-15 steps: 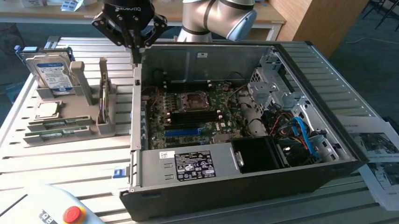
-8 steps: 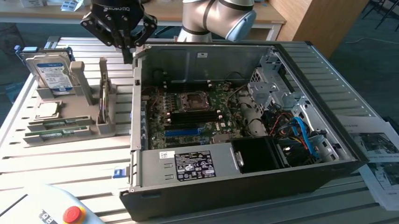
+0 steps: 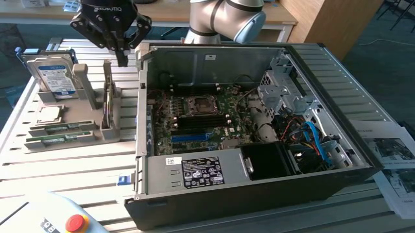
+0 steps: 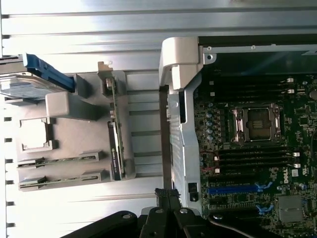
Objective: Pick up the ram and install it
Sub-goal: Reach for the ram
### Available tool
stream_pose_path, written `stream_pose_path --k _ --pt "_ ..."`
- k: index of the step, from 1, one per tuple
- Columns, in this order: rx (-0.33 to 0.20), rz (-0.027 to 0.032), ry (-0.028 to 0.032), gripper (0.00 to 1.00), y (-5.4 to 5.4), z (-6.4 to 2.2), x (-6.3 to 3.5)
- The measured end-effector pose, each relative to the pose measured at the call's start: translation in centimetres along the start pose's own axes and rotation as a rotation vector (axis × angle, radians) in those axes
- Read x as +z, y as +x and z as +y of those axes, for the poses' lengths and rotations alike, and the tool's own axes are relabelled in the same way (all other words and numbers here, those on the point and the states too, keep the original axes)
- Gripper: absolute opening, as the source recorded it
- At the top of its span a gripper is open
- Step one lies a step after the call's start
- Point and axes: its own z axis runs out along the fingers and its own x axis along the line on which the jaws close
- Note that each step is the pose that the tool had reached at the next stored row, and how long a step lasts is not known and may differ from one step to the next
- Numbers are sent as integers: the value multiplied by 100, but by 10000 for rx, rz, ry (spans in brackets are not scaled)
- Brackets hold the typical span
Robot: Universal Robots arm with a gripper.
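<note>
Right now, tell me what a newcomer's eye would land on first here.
The open computer case sits in the middle of the exterior view, its motherboard bare. At that view's left the shut gripper hangs above a grey holder, where two ram sticks lie in its slots.

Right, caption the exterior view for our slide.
Shut end effector near the holder with ram sticks, beside the open case.
</note>
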Motion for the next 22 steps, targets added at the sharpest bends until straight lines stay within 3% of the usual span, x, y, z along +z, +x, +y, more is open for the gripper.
stream_pose_path --k 22 --pt "1 1 0 10 693 -52 -8"
